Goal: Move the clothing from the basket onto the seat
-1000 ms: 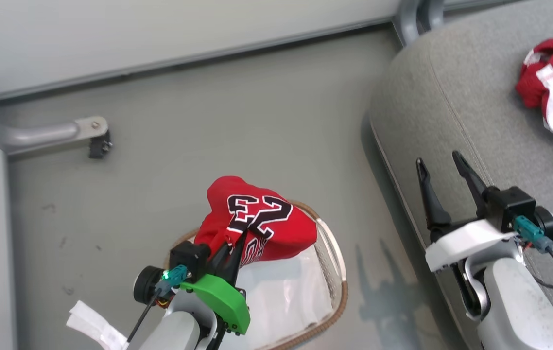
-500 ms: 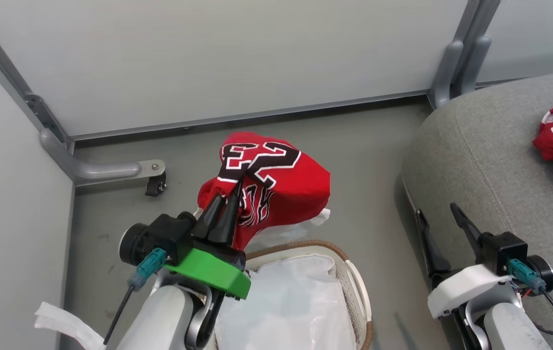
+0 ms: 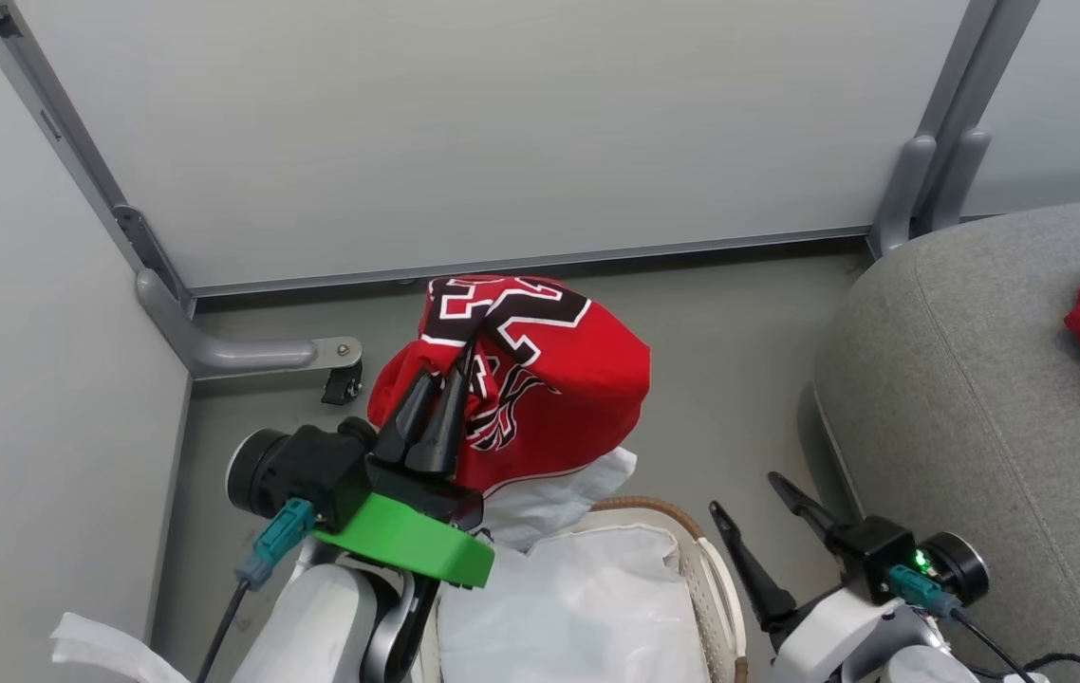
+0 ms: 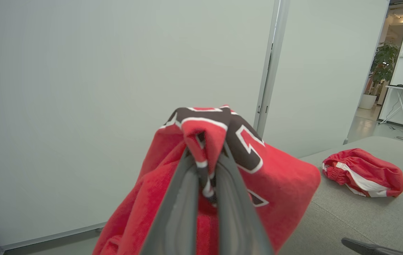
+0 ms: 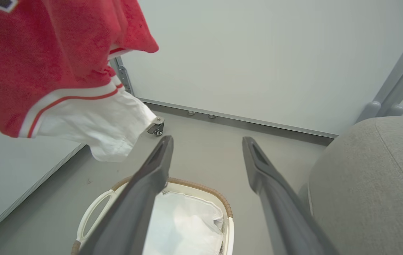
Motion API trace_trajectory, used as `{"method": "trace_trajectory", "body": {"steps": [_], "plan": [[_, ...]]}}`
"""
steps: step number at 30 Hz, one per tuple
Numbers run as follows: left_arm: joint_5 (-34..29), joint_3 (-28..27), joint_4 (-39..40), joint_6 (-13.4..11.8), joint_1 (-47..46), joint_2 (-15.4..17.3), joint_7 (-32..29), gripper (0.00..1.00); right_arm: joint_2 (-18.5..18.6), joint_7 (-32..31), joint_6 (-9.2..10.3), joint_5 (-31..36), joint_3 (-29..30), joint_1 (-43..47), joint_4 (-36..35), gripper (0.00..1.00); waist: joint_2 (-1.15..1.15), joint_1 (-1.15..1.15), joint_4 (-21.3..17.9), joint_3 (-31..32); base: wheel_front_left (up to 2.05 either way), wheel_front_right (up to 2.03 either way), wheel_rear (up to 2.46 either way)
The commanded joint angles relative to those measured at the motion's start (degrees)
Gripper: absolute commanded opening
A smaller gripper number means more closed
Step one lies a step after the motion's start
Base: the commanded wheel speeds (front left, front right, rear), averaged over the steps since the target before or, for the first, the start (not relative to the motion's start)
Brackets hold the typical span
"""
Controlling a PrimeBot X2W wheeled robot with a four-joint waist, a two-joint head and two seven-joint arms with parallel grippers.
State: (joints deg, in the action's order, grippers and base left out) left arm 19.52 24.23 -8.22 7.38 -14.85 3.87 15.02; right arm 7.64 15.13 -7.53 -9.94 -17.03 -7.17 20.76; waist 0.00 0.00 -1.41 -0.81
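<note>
While left pincer (image 3: 445, 379) clenches the jersey (image 3: 559, 379) clear of the basket (image 3: 720, 588) | right pincer (image 3: 744, 493) spread, empty

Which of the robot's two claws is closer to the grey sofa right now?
The right one. The right gripper hangs open beside the sofa's rounded edge, not touching it. The left gripper is farther off, shut on the red jersey held up near the basket.

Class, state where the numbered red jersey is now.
In the head view, the jersey hangs from the left gripper, clear of the basket, left of the sofa.
</note>
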Motion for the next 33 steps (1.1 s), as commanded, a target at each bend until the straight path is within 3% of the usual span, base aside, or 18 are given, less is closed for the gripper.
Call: {"method": "trace_trajectory", "body": {"steps": [1,5,10,15,21,22,23,24,33], "plan": [[-0.61,0.14,0.34,0.17,0.59,-0.21,0.22,0.00,1.59,0.02,0.08,-1.31,-3.60,-1.96,-0.53,1.00,0.00,0.00,0.41,-0.23,0.00,0.00,0.00],[-0.44,0.84,0.67,0.17,-0.10,-0.29,0.22,0.00,5.78,0.01,0.08,-4.77,-12.98,-6.90,-1.95,1.00,0.00,0.00,1.15,-1.00,0.00,0.00,0.00],[-0.03,2.24,0.78,0.17,-1.18,-0.29,0.22,0.00,8.54,0.02,0.07,-7.18,-19.85,-14.30,-2.01,1.00,0.00,0.00,2.13,-2.03,0.00,0.00,0.00],[0.54,4.45,0.49,0.17,-1.96,-0.38,0.22,0.00,8.43,0.01,0.08,-9.24,-25.35,-20.37,0.45,1.00,0.00,0.00,3.48,-2.82,0.00,0.00,0.00],[1.50,6.81,-0.01,0.17,-3.28,-0.58,0.22,0.00,5.41,0.01,0.07,-9.87,-27.67,-24.19,4.36,0.99,0.00,0.00,5.42,-3.53,0.00,0.00,0.00],[1.62,6.97,-0.11,0.17,-3.51,-0.60,0.22,0.00,4.87,0.01,0.08,-9.82,-27.99,-24.32,5.02,0.62,0.00,0.00,5.73,-3.63,0.00,0.00,0.00],[1.72,7.22,-0.14,0.18,-3.71,-0.61,0.22,0.00,4.46,0.01,0.07,-9.69,-27.86,-24.56,5.39,0.38,0.00,0.00,5.99,-3.75,0.00,0.00,0.00],[1.91,7.48,-0.17,0.18,-3.85,-0.66,0.22,0.00,4.05,0.01,0.07,-9.38,-27.52,-24.66,5.98,0.00,0.00,0.00,6.32,-3.87,0.00,0.00,0.00],[2.52,7.80,-0.48,0.18,-4.05,-0.85,0.22,0.00,1.64,0.01,0.07,-9.41,-26.54,-22.37,9.52,0.00,0.00,0.00,7.31,-4.16,0.00,0.00,0.00]]}}
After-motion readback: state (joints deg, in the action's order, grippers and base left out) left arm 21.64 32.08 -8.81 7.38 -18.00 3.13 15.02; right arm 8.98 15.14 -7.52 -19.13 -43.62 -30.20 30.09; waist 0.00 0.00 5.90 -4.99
